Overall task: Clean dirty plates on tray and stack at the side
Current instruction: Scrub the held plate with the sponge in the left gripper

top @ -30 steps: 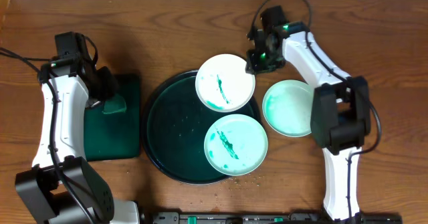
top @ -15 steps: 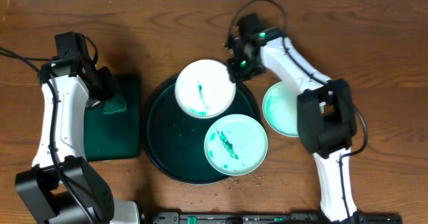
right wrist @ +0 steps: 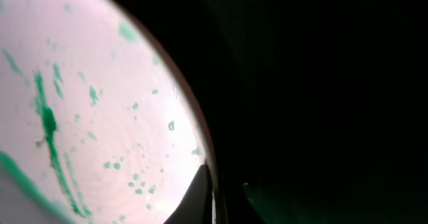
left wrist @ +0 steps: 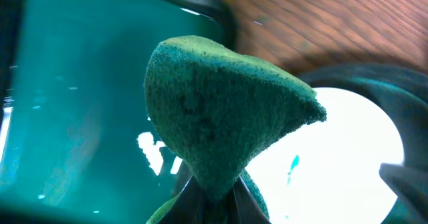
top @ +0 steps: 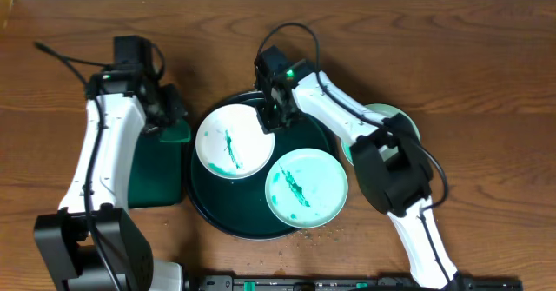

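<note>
The large round dark tray (top: 261, 223) lies mid-table. A white plate with green streaks (top: 228, 142) is over its left part; my right gripper (top: 271, 120) is shut on that plate's right rim, seen close in the right wrist view (right wrist: 80, 117). A second streaked plate (top: 306, 188) lies on the tray's right front. A third pale-mint plate (top: 401, 120) lies on the table right of the tray, mostly hidden by the right arm. My left gripper (top: 169, 117) is shut on a green sponge (left wrist: 221, 117) at the tray's left edge, next to the held plate (left wrist: 348, 137).
A smaller rectangular dark green tray (top: 152, 178) lies left of the round tray, also in the left wrist view (left wrist: 73, 103). Crumbs lie on the wood in front of the round tray. Bare wooden table lies at the far right and back.
My right gripper has carried the streaked plate leftward from the tray's back right to its left part. My left arm has swung right with the sponge toward the tray's left edge.
</note>
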`<state>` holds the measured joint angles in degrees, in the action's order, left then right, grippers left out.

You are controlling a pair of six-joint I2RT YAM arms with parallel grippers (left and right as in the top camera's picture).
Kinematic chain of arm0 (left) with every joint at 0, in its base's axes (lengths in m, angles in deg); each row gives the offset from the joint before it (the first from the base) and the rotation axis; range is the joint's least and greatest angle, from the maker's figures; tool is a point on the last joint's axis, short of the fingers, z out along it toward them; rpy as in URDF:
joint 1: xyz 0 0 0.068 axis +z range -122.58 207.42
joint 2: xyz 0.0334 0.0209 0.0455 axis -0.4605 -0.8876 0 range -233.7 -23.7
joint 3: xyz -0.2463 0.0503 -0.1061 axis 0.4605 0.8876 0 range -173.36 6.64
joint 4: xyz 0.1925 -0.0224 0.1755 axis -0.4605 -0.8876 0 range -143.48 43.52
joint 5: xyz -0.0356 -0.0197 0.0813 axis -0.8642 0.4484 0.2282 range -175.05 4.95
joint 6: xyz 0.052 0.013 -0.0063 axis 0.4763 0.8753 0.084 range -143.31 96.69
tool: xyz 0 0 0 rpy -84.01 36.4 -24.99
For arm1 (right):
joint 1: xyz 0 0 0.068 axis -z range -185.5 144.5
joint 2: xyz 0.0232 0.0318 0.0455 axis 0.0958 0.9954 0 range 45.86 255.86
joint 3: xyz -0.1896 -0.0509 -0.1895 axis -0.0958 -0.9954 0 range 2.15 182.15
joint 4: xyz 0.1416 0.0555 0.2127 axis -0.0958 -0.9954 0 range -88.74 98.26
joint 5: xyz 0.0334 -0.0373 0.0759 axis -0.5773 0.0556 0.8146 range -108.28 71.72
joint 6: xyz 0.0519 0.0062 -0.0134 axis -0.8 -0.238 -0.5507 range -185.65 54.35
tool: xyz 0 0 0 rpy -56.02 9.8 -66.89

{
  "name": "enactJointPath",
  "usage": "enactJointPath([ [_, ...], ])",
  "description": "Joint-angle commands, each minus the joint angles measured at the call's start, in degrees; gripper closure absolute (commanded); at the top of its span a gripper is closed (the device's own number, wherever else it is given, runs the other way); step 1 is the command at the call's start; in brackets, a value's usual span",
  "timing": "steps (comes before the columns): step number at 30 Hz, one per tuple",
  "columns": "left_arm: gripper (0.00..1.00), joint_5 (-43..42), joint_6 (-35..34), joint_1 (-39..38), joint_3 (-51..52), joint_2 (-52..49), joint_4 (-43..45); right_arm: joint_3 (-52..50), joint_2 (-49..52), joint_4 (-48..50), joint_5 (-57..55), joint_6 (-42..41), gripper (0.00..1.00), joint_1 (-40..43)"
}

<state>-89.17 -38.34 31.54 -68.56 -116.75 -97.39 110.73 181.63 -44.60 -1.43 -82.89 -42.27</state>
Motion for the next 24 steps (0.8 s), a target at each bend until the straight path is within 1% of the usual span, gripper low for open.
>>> enactJointPath([
  [1, 0.92, 0.1, -1.6, -3.5, 1.2, -1.3, 0.5, 0.4, 4.3, -0.5, 0.2, -2.1, 0.99, -0.2],
  [4, 0.93, 0.0, -3.1, -5.9, 2.8, -2.9, 1.3, 0.4, 5.6, -0.5, 0.8, -2.1, 0.99, -0.1],
  [8, 0.93, -2.8, -3.3, -9.4, 3.4, -6.4, 1.8, 0.4, 6.0, -0.5, 0.8, -2.1, 0.99, -0.1],
  [13, 0.93, -3.1, -3.3, -13.3, 3.5, -12.2, 2.6, 0.4, 6.0, -0.3, 0.8, -2.1, 0.99, -0.1],
  [15, 0.93, -3.1, -3.6, -14.2, 3.5, -14.8, 3.0, 0.4, 6.0, -0.3, 0.8, -2.0, 0.99, -0.1],
  [18, 0.92, -3.5, -5.9, -14.7, 3.5, -18.4, 3.2, 0.4, 6.0, -0.5, 0.8, -2.0, 0.99, -0.1],
  [20, 0.93, -7.2, -5.5, -14.7, 3.5, -19.8, 3.2, 0.4, 6.0, -0.5, 0.7, -2.0, 0.99, -0.1],
  [22, 0.93, -14.2, -2.0, -14.7, 3.5, -20.1, 3.7, 0.4, 6.0, -0.5, 0.8, -2.0, 0.99, -0.1],
  [23, 0.93, -20.2, 2.7, -14.7, 3.5, -20.1, 4.4, 0.4, 6.0, -0.5, 0.7, -2.0, 0.99, -0.1],
  [24, 0.93, -27.8, 9.6, -14.8, 3.5, -20.0, 5.0, 0.4, 6.0, -0.5, 0.7, -2.0, 0.99, -0.1],
])
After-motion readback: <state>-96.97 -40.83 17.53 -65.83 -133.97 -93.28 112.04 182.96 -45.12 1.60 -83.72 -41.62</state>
